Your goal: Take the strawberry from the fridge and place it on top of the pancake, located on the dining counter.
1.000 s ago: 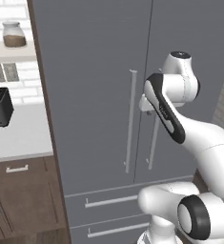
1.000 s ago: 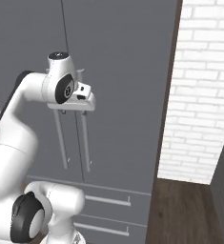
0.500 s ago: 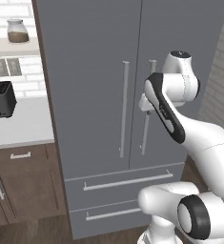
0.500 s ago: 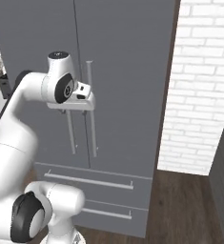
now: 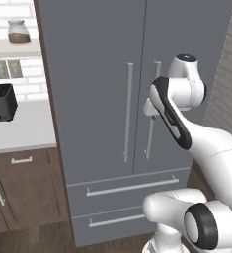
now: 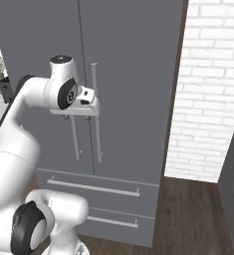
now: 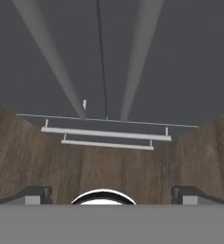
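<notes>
**Grey doors shut as robot arm squares up to fridge**

Matte grey and closed on both sides, the fridge (image 5: 137,99) stands before the white arm, whose gripper (image 7: 111,193) hangs just short of the two long bar handles (image 6: 94,112), facing down along them. The strawberry cannot be seen; it is presumably on a shelf behind these doors. The pancake and the dining counter lie outside these views.

The risk from here is a missed or glancing grab. The two handles run close together on either side of the door seam (image 7: 102,57), so a slightly off-line approach could catch the wrong bar or wedge a finger between them. A pull made too close to the base could also swing the door into the robot's own body.

The jaws are spread as wide as they go, holding nothing and touching nothing. A black toaster (image 5: 1,102) sits on the pale worktop to the left.
</notes>
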Controlling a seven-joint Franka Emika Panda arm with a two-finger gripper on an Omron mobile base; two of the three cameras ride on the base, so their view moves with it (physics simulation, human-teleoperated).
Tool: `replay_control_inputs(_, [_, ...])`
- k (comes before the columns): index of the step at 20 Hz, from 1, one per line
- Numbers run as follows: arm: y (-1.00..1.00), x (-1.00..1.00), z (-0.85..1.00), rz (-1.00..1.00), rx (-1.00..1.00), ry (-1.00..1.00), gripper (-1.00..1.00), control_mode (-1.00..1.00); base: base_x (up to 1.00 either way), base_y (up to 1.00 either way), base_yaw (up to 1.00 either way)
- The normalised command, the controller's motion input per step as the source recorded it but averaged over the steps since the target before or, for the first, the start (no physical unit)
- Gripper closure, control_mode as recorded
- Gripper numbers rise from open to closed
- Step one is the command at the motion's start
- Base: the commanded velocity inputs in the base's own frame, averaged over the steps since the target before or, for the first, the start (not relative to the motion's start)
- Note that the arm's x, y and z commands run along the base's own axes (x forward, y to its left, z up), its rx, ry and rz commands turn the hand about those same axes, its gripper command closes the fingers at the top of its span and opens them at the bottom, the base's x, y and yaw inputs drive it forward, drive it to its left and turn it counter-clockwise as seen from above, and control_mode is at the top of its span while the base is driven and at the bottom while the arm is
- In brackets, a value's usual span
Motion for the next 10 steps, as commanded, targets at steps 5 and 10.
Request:
replay_control_inputs(5, [0.16, 0.74, -0.13, -0.01, -0.02, -0.24, -1.0, -1.0, 0.0, 0.0, 0.0])
replay_control_inputs(10, [0.12, 0.4, 0.06, 0.0, -0.04, -0.5, -1.0, -1.0, 0.0, 0.0, 0.0])
